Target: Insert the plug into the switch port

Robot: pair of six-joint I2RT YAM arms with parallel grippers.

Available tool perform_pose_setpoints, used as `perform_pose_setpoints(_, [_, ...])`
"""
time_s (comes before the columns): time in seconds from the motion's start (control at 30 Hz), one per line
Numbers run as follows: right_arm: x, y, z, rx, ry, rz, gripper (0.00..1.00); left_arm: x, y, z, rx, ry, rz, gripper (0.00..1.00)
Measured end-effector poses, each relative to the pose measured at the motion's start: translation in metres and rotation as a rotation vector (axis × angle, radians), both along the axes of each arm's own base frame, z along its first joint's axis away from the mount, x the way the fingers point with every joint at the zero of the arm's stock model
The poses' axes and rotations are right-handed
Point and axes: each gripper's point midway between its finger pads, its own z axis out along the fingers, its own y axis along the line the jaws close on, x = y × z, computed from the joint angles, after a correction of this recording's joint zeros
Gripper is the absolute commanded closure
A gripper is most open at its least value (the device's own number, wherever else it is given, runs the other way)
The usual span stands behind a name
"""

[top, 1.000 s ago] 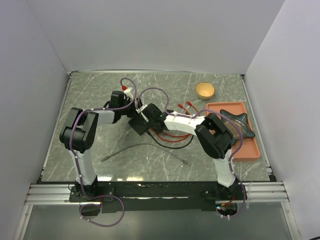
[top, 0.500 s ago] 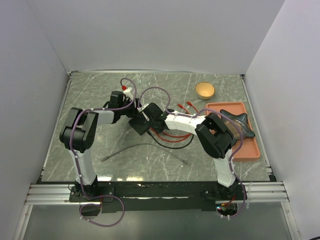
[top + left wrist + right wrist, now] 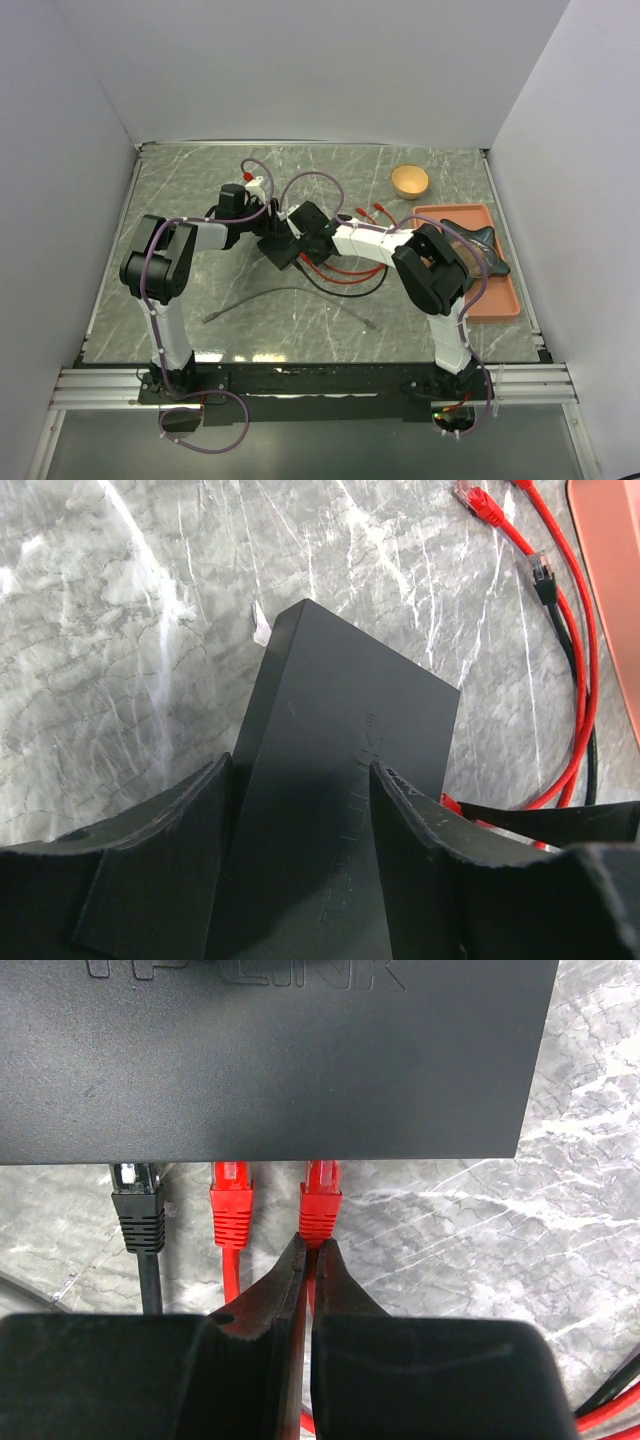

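The flat black switch box [image 3: 270, 1055] lies mid-table [image 3: 278, 252]. Its ports are along the edge facing my right wrist camera, and the sockets are hidden under that edge. A black plug [image 3: 135, 1200] and a red plug [image 3: 231, 1200] sit in two ports. My right gripper [image 3: 310, 1245] is shut on the red cable just behind a third plug [image 3: 320, 1200], whose tip is at the box edge. My left gripper [image 3: 300, 810] is closing on the box [image 3: 340, 750], one finger [image 3: 190, 820] on each side. Both grippers meet at the box in the top view, left [image 3: 262, 228] and right [image 3: 302, 238].
Loose red plugs [image 3: 480, 502] and a black plug [image 3: 543, 572] lie to the right of the box. A thin grey cable [image 3: 280, 293] lies nearer the arm bases. A wooden bowl [image 3: 409, 181] stands at the back. An orange tray [image 3: 500, 295] with a dark object is on the right.
My right gripper has stayed still at the box with the red plug. The left gripper is closing on the box and has not shifted.
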Motion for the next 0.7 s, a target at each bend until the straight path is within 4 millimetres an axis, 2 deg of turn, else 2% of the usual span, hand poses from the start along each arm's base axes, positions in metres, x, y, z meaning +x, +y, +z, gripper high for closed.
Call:
perform_pose_setpoints(0.2, [0.0002,0.0009,0.0036,0.004,0.015,-0.001,1.00,-0.0002,0.0008,-0.0014,0.017,-0.018,-0.014,0.52])
perform_pose_setpoints(0.7, [0.0006,0.0012,0.0027,0.050,0.061,0.007,1.00,-0.0015,-0.0008,-0.0037,0.038,-0.068,-0.040,0.59])
